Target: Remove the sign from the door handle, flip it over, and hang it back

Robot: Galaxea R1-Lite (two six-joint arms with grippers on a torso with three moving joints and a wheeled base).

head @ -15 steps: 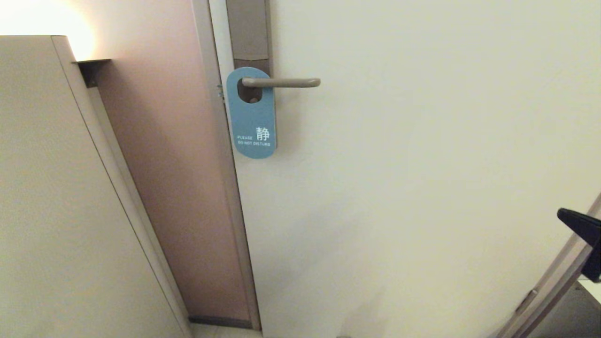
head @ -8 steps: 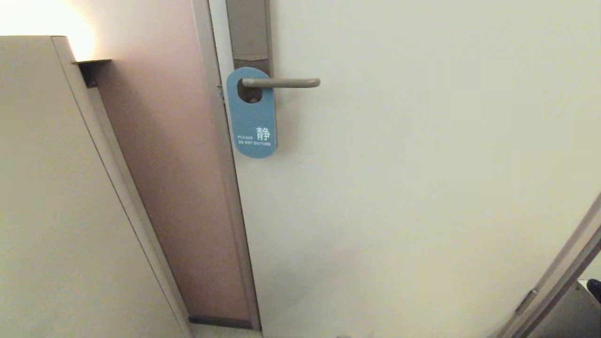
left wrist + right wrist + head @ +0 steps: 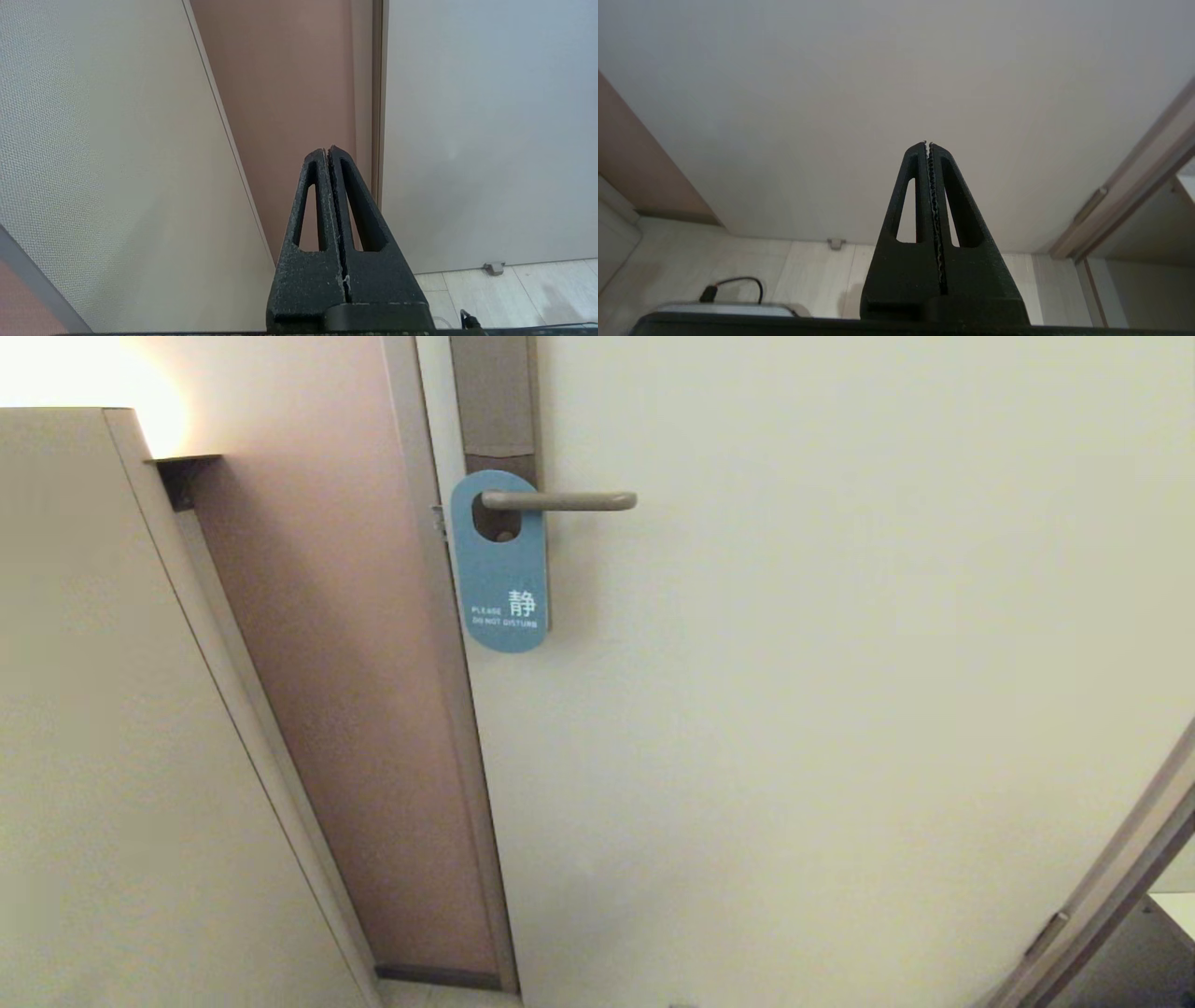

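Observation:
The sign [image 3: 501, 569] hangs by its round hole on the door handle [image 3: 560, 501], blue face with white text outward, at the upper middle of the head view. The handle is a slim beige lever on a tall brown-grey plate [image 3: 493, 401]. Neither arm shows in the head view. My left gripper [image 3: 327, 150] is shut with nothing in it, low near the door frame. My right gripper [image 3: 927, 144] is shut and empty too, low in front of the door's lower part. The sign and the handle are outside both wrist views.
A pale door [image 3: 840, 663] fills the right of the head view, with a brownish wall strip [image 3: 355, 709] and a beige panel [image 3: 112, 756] to its left. A door stop [image 3: 836, 243] sits on the tiled floor; a cable [image 3: 733, 284] lies near my base.
The right gripper, seen at the right edge one second ago, has dropped out of the head view. The sign and handle have not moved.

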